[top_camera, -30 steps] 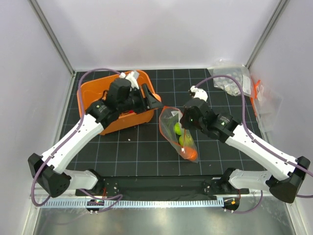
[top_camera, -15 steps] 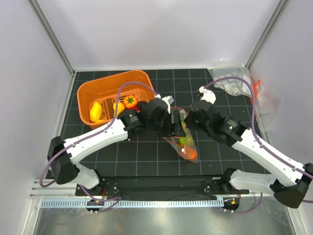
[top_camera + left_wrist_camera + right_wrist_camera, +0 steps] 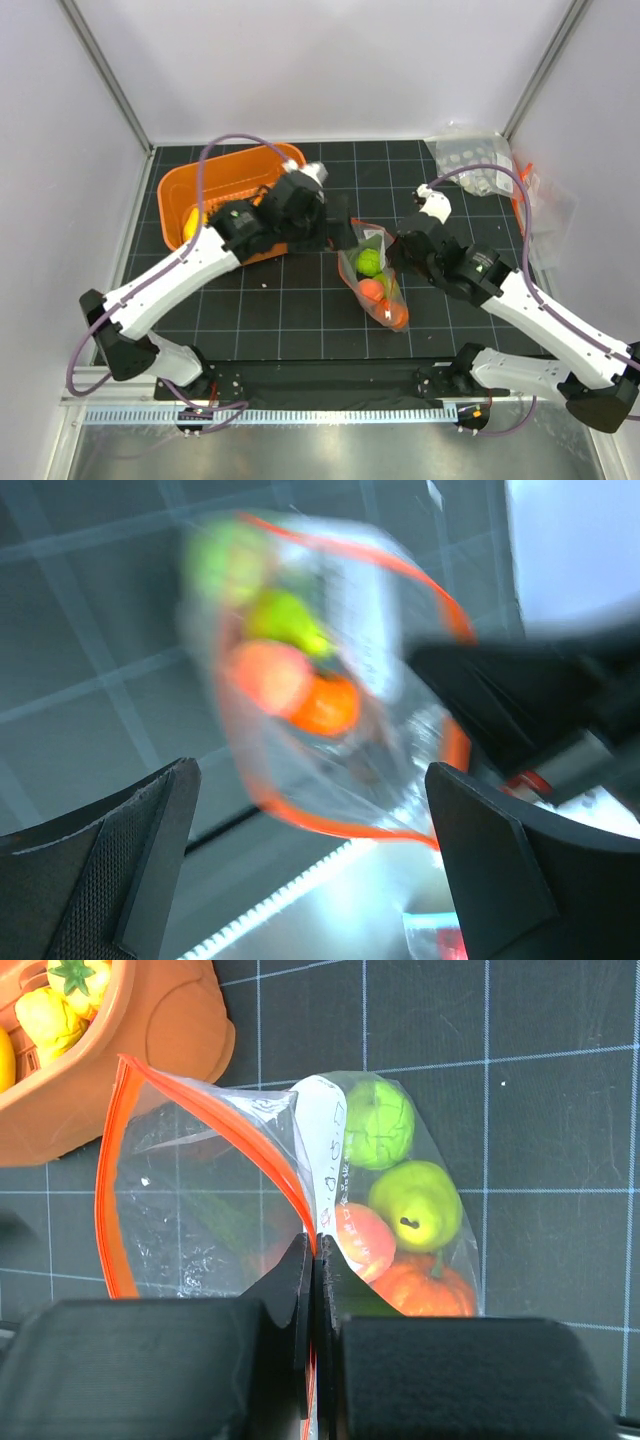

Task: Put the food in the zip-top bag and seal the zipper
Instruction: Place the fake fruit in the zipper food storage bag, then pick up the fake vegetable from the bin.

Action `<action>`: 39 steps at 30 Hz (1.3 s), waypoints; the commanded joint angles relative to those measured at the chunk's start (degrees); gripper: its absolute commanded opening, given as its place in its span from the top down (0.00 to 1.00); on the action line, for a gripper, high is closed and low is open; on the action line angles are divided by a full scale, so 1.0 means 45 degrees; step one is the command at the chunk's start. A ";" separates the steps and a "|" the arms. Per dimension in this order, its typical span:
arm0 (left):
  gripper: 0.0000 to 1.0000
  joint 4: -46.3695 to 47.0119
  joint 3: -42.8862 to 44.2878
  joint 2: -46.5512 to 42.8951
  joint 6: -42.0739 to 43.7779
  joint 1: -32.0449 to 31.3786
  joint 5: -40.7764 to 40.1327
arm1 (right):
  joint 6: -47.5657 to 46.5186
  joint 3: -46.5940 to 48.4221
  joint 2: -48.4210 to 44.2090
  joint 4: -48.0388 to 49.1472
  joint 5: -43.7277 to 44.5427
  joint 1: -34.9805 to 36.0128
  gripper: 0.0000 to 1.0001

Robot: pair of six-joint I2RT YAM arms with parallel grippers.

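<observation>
The clear zip-top bag [image 3: 374,280] lies mid-table with its mouth held open. Its orange-red zipper [image 3: 215,1125] rims the mouth. Inside it are a green cabbage [image 3: 378,1123], a green pear [image 3: 415,1205], a peach-coloured fruit [image 3: 362,1240] and an orange pumpkin [image 3: 435,1285]. My right gripper [image 3: 315,1255] is shut on the zipper edge at the bag's right rim, and it also shows in the top view [image 3: 393,256]. My left gripper [image 3: 345,230] is open and empty, just left of and above the bag's mouth. In the left wrist view the bag [image 3: 330,680] is blurred between the spread fingers [image 3: 150,850].
The orange basket [image 3: 215,180] stands at the back left, partly under my left arm, with yellow food [image 3: 55,1015] and a tomato [image 3: 75,975] in it. Other clear bags [image 3: 470,160] lie in the back right corner.
My left arm swung from the basket to the bag's mouth, then drew back up and left. One more orange-red fruit now lies in the bag. My right gripper kept its hold on the rim.
</observation>
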 commanded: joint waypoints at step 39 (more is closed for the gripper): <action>0.20 -0.0050 0.3341 0.8417 0.4384 0.7443 -0.2887 | -0.0310 0.0293 -0.0720 -0.1134 0.0208 -0.0010 0.99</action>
